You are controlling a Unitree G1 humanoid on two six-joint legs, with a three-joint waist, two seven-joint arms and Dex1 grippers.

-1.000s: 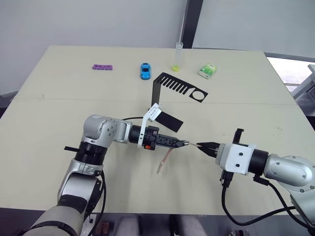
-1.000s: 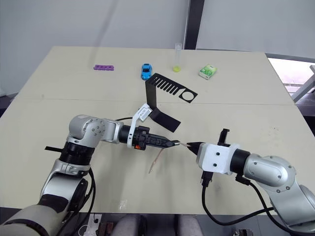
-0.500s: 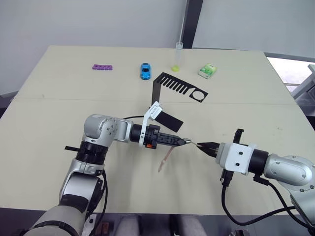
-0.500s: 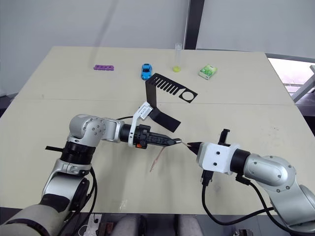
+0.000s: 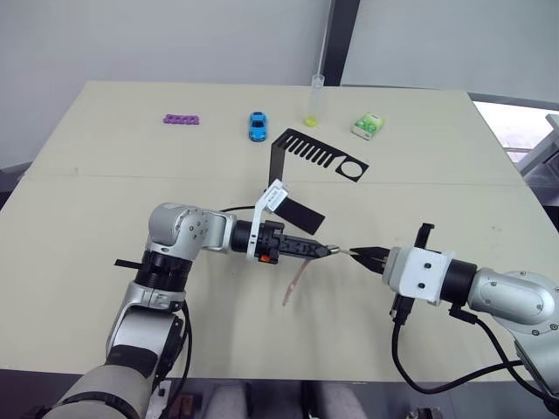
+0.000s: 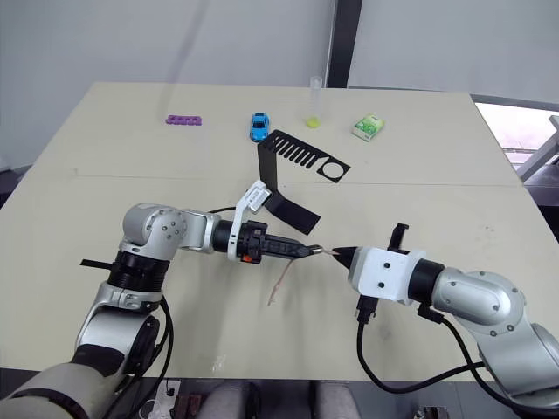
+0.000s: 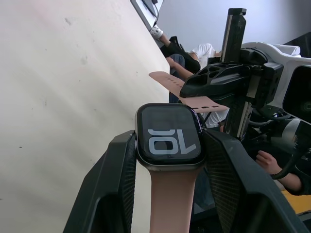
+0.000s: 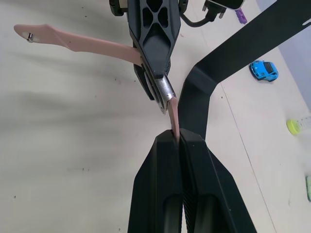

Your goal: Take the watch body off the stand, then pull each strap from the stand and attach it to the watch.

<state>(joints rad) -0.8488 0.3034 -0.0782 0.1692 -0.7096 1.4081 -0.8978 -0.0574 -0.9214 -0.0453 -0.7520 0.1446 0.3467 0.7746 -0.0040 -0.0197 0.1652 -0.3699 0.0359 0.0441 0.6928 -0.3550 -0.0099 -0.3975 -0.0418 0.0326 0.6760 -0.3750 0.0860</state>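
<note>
Left gripper point(image 5: 325, 250): clamped on the small black rounded-square watch body point(image 7: 169, 136), held above the pale tabletop point(image 5: 105, 175).
First strap point(image 5: 295, 281): pinkish-tan flat band, already fitted, dangling beneath the watch.
Second strap point(image 8: 173, 115): pinched in the closed right gripper point(image 5: 365, 256), its end touching the case edge.
Stand point(image 5: 307, 166): black bent sheet-metal bracket, stripped, behind both grippers.
Remaining: seating the second strap, by my judgement.
</note>
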